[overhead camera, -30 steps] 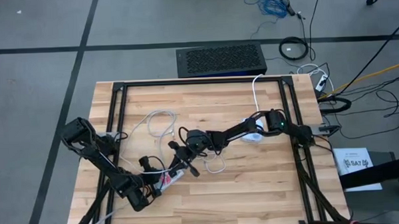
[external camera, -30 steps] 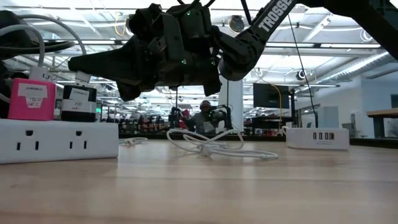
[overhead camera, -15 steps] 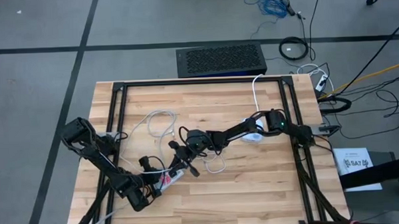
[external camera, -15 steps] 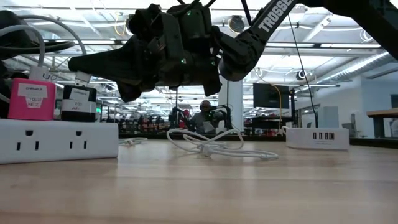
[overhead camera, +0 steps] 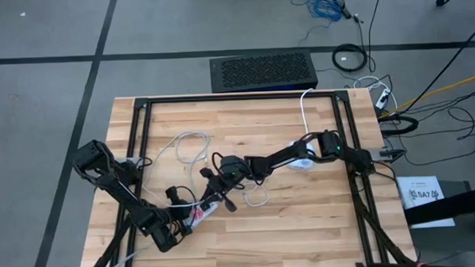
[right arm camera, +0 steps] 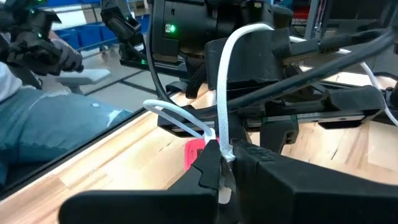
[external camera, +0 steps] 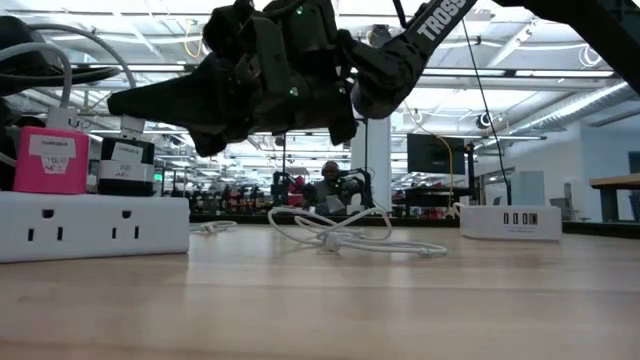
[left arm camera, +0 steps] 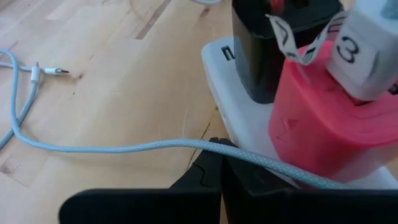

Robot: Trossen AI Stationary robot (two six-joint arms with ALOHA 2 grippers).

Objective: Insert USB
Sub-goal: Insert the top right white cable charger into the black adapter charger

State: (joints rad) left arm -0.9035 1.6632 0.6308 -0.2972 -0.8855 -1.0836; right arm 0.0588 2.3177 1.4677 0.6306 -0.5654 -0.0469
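Pinching the white cable's point(right arm camera: 219, 118) plug end in closed fingers, the right gripper point(overhead camera: 221, 199) hovered just above the power strip point(external camera: 95, 228), its chargers point(external camera: 126, 164) directly beyond, while the left gripper point(overhead camera: 183, 215), shut on that cable's grey run, sat alongside.

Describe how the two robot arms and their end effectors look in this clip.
Both arms are dark, nearly black, jointed links. The right arm carries white block lettering reading "TROSS", the rest hidden, and a small green light glows on its wrist housing. The right end effector and left end effector have flat, matte black, angular fingers.
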